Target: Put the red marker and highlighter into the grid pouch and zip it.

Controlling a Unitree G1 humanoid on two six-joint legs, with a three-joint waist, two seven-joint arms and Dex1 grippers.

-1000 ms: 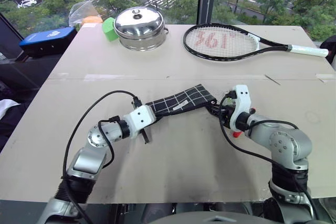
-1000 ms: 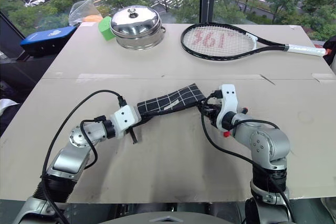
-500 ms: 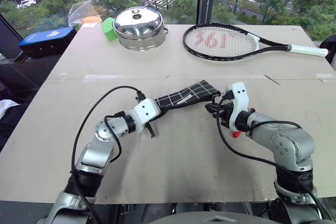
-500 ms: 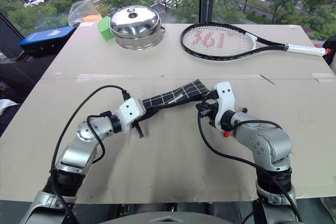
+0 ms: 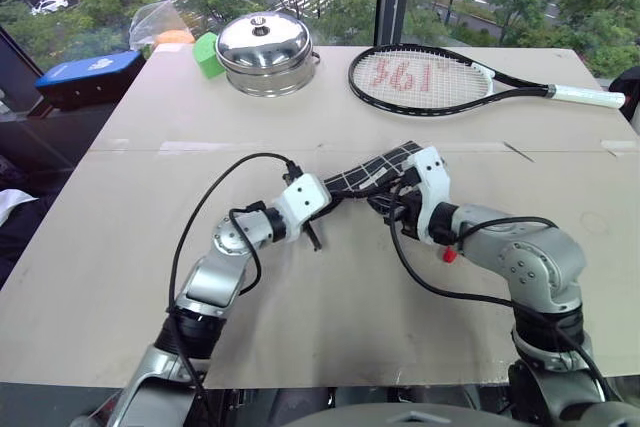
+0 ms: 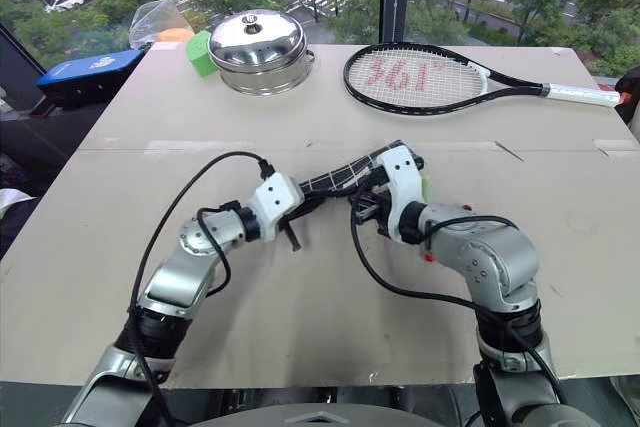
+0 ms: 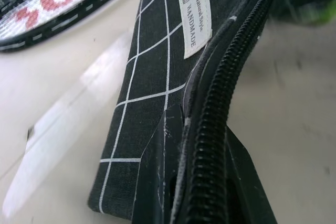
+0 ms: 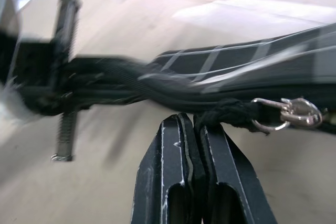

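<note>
The grid pouch (image 5: 375, 169), black with white lines and a white label (image 7: 195, 14), hangs just above the table between my two grippers. My left gripper (image 7: 199, 182) is shut on the pouch's near end, over the zipper edge. My right gripper (image 8: 195, 124) is shut on the black zipper pull cord (image 8: 226, 113), which ends in a metal clasp (image 8: 286, 111). A small red tip (image 5: 449, 255) shows under my right forearm, and a light-green sliver (image 6: 423, 188) beside the right wrist. I cannot tell whether these are the red marker and the highlighter.
At the back of the table lie a steel pot with its lid (image 5: 266, 52), a green block (image 5: 206, 53) and a tennis racket (image 5: 430, 77). A blue box (image 5: 90, 75) sits off the table's left edge.
Both grippers have come closer together and risen a little, left one moving right, right one moving left. The pouch between them has moved up the table and spans a shorter gap.
</note>
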